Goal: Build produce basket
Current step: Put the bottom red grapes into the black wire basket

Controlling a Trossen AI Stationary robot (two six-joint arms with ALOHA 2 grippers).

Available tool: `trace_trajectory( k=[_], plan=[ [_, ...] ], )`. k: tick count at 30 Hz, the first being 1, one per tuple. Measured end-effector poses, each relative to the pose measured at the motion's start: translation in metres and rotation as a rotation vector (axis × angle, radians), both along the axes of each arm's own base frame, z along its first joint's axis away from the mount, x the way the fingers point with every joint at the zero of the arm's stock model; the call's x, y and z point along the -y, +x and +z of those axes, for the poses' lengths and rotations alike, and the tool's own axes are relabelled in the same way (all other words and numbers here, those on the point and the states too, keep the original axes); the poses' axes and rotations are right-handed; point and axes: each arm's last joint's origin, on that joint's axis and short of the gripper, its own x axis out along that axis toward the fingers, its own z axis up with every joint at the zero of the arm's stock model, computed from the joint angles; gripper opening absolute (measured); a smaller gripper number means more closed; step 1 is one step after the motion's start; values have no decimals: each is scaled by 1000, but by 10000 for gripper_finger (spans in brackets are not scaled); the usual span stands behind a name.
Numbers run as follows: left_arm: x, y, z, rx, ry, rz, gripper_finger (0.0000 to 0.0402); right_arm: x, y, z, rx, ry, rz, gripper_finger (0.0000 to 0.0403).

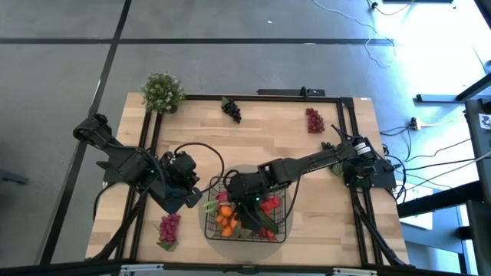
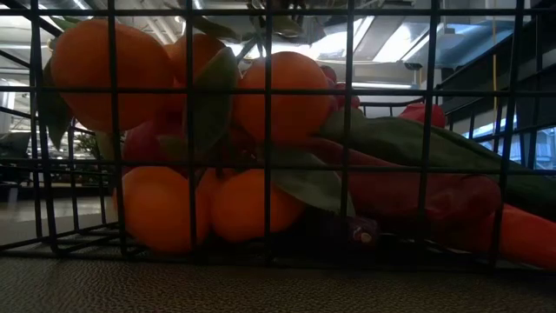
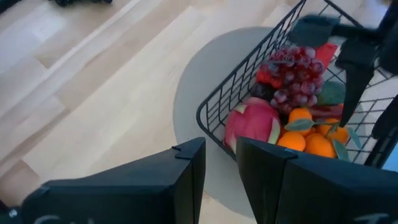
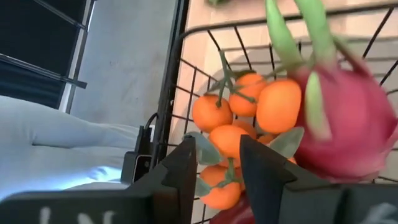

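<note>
One camera looks straight down on the table, one peers level through the black wire-mesh basket [image 2: 347,130] at close range, and both wrist cameras share its orange toy fruits [image 3: 308,134].

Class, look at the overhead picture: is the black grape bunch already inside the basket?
No; the black grape bunch lies on the table's far side, apart from the basket.

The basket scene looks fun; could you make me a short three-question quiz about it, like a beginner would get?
1. True or false: the right gripper hangs over the basket.
2. Which fruit is piled in the basket: A oranges, B bananas, C lemons?
3. Fill in: the red grape bunch lies on the table near the ____ arm's side, outside the basket.

Key: 1 true. 2 A. 3 right.
</note>
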Motion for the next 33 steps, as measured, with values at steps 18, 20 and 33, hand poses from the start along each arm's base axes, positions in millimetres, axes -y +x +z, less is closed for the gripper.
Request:
trace_trajectory(
  k=[18,20,33],
  plan=[
    [39,-46,-8,-31,-239,151,78,11,-15,86,130,-275,-34,110],
    [42,-49,-16,-38,-247,179,78,12,-17,95,149,-286,-24,110],
    [61,-66,-62,-89,-345,304,78,17,-39,134,195,-321,32,110]
  ],
)
